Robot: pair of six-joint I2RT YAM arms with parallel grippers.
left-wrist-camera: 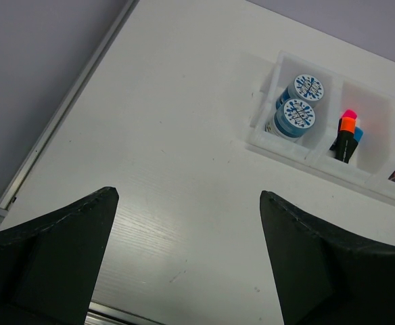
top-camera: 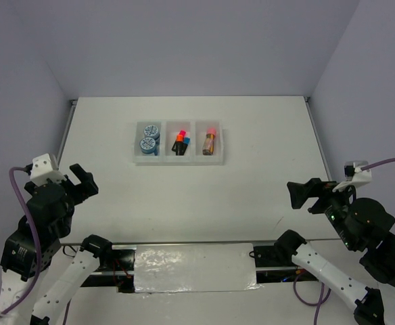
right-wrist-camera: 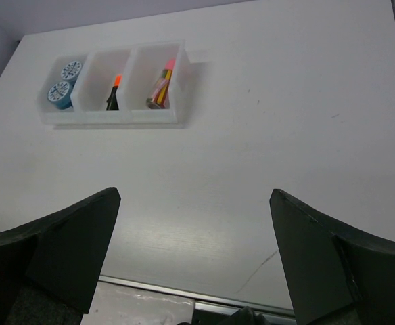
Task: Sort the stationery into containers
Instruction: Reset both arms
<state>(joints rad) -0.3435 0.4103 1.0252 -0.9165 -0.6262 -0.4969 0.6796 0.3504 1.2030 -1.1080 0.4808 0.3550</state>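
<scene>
The white three-part tray (top-camera: pixel 178 162) lies at the middle back of the table. Two blue-and-white discs (top-camera: pixel 149 137) fill its left compartment. Short black markers (top-camera: pixel 181 142) with pink, orange and blue caps lie in the middle one. A tan pink-capped cylinder (top-camera: pixel 210 141) rests in the right one. My left gripper (top-camera: pixel 84 177) hovers near the front left, open and holding nothing. My right gripper (top-camera: pixel 302 196) hovers at the front right, also open and holding nothing. The left wrist view shows the discs (left-wrist-camera: pixel 299 112) and markers (left-wrist-camera: pixel 346 135) far beyond the left gripper (left-wrist-camera: pixel 189 196). The right gripper (right-wrist-camera: pixel 195 196) faces the tray (right-wrist-camera: pixel 109 120) from afar.
A metal rail (top-camera: pixel 184 242) runs along the table's near edge, with a white foil-covered strip (top-camera: pixel 194 267) between the arm bases. Grey walls close in the back and both sides. A thin rail (left-wrist-camera: pixel 62 112) borders the table's left edge.
</scene>
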